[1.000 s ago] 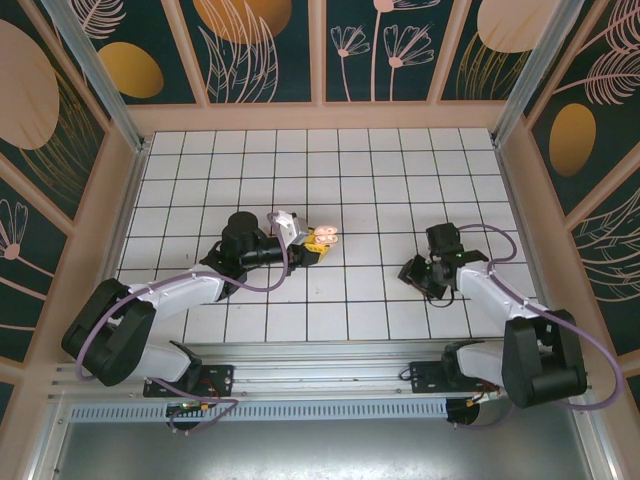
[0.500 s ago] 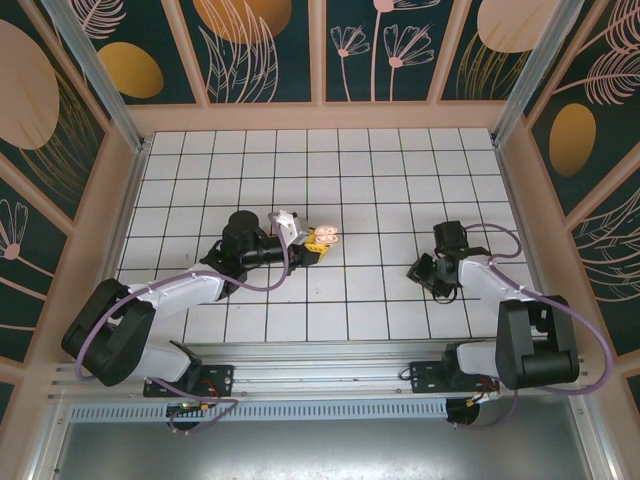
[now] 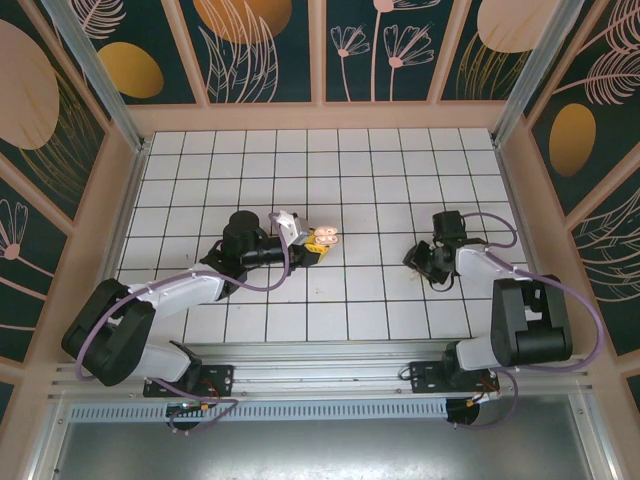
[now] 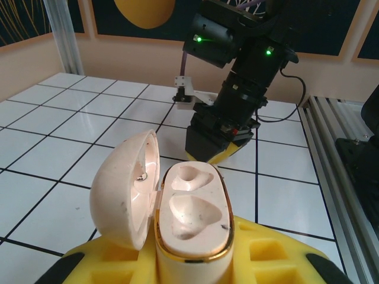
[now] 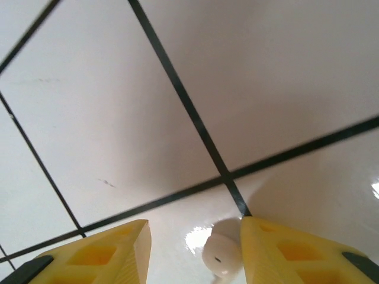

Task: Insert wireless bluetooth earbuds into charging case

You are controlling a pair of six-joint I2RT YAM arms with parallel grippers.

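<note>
A: Left gripper [image 4: 189, 263], state?
B: Pressed in on the charging case [image 4: 192, 228]. Yellow fingers [image 4: 278, 260] sat on either side of its lower body, touching it. A pinch.

A: Case orientation?
B: It stood upright between the fingers, top face up. The oval's long axis ran straight out from the gripper, away from the wrist. The lid [image 4: 124, 189] was swung open to one side, left in the wrist view. It was hinged along the long side and stood nearly on edge, its hollow facing the case. Two wells [image 4: 189, 210] faced up, one nearer the wrist, one farther out.

A: Beyond the case?
B: Tiled floor [image 4: 71, 148], then the right gripper [image 4: 216, 154] well out ahead of the left one, tips down near the floor.

A: Its jaws?
B: Spread. From its own wrist, one earbud [image 5: 220, 255] lay on the floor between the fingers, close against the one on the right of that view. Couldn't tell if it touched. The other finger [image 5: 112, 248] stood clear of it. Not pinched.

A: Earbud's axis?
B: A rounded end showed and the stem was hidden, so can't tell.

A: From above?
B: The case sat at the left gripper's tip, lid and body side by side, on the side facing the right arm. The two grippers were well apart.
</note>
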